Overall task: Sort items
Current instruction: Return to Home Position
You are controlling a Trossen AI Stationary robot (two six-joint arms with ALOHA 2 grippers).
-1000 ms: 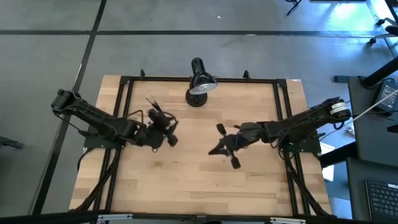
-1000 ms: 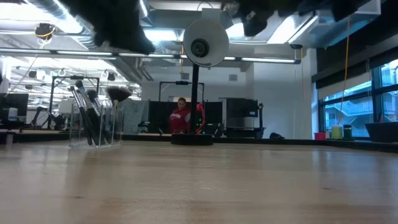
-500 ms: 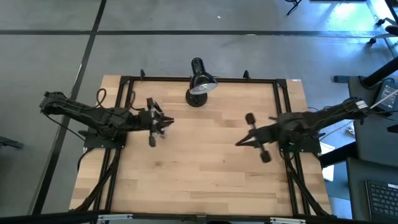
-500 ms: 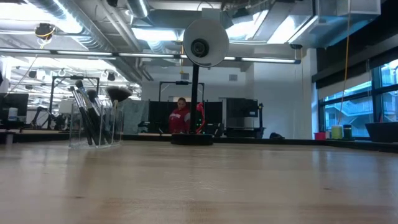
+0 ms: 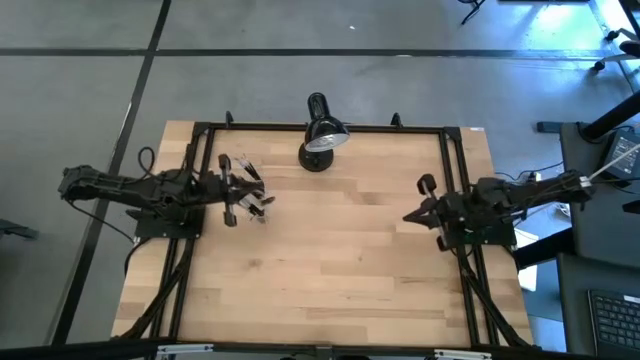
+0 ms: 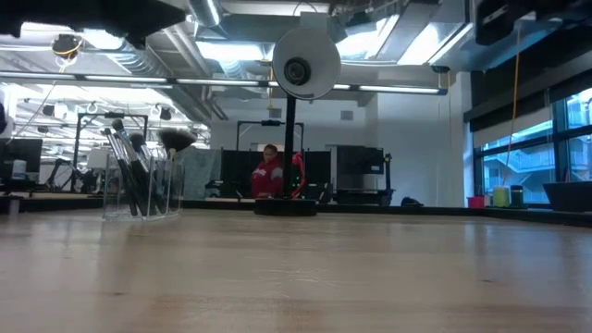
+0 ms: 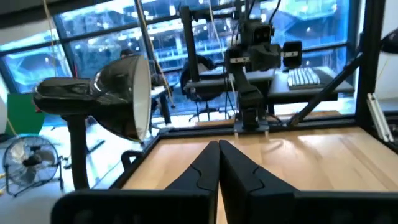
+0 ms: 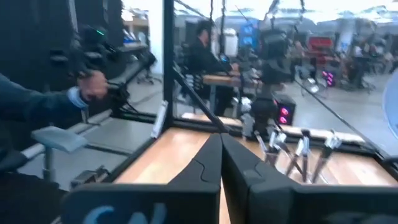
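Observation:
Several dark-handled makeup brushes (image 6: 139, 166) stand upright, bristles up, in a clear cup (image 6: 143, 199) at the table's left. From above their tips (image 5: 243, 163) show beside my left gripper (image 5: 257, 197), which hovers shut and level above the table close by the cup. In the right wrist view the brushes (image 8: 301, 149) show in front of the left arm. My right gripper (image 5: 408, 215) is shut too, level and high over the table's right part, holding nothing. Both pairs of fingertips (image 7: 217, 146) (image 8: 219, 142) meet with no gap.
A black desk lamp (image 5: 320, 135) stands at the far edge's middle, its head (image 6: 305, 63) facing the low camera. A black frame (image 5: 320, 127) runs round the table. Bare wood (image 5: 330, 260) lies between the arms. Beyond the table a person in red (image 6: 268, 174) shows.
Both arms have drawn back from the table's middle: my left gripper toward the left edge, still close by the cup, swinging level and shutting; my right gripper toward the right edge, staying shut. The brushes and cup have kept their place.

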